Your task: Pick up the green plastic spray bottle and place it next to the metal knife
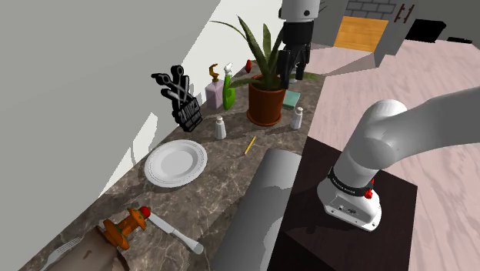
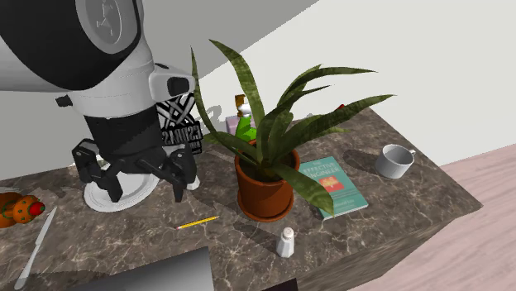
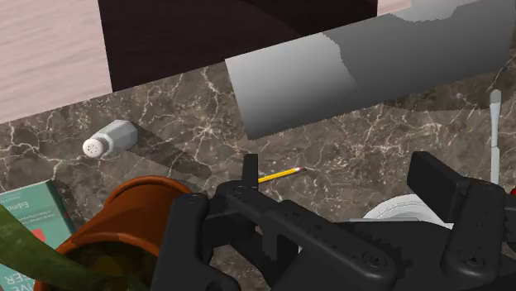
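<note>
Green spray bottle (image 1: 228,86) is seen upright at the wall, tucked behind the potted plant (image 1: 266,100). The gripper (image 2: 132,180), fingers spread and empty, is held above the counter beside that plant. Leaves could be snagged on approach and the pot tipped. The pale purple bottle (image 1: 213,94) just beside could be knocked. The metal knife (image 1: 175,233) lies well apart, so a slip in the long carry is risked.

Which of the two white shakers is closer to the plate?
The shaker beside the knife block; the other shaker stands past the plant pot.
</note>
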